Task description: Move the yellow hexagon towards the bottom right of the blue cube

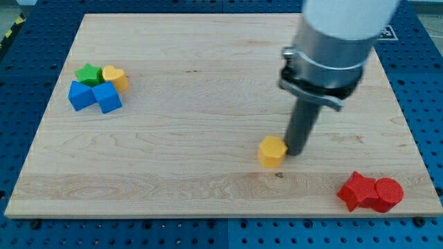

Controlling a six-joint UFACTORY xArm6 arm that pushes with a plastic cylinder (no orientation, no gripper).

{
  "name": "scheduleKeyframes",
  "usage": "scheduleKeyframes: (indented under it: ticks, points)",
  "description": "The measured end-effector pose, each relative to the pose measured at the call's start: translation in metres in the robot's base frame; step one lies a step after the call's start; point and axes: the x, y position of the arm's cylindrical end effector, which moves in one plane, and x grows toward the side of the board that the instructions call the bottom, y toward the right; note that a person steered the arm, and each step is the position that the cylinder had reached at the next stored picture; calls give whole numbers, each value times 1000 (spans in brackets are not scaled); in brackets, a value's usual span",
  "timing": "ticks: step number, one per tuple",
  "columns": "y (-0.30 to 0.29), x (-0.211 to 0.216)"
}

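Note:
The yellow hexagon (272, 151) lies on the wooden board a little right of its middle, toward the view's bottom. My tip (296, 151) is right beside it on its right side, touching or nearly touching it. The blue cube (107, 97) sits far off at the view's left, in a tight cluster with a second blue block (82, 95), a green star-shaped block (88, 73) and a yellow heart-shaped block (115, 77).
Two red blocks sit together near the board's bottom right corner: a star-like one (356, 190) and a round one (388, 194). The wooden board (208, 55) rests on a blue perforated table (426, 83). The arm's grey and white body (332, 48) hangs over the board's upper right.

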Motion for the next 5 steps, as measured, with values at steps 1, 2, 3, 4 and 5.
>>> scheduleKeyframes:
  ticks: [1,2,3,4,5]
  points:
    - [-51,1]
    - [-67,-4]
    - [-49,11]
    - [-49,51]
    - [-53,72]
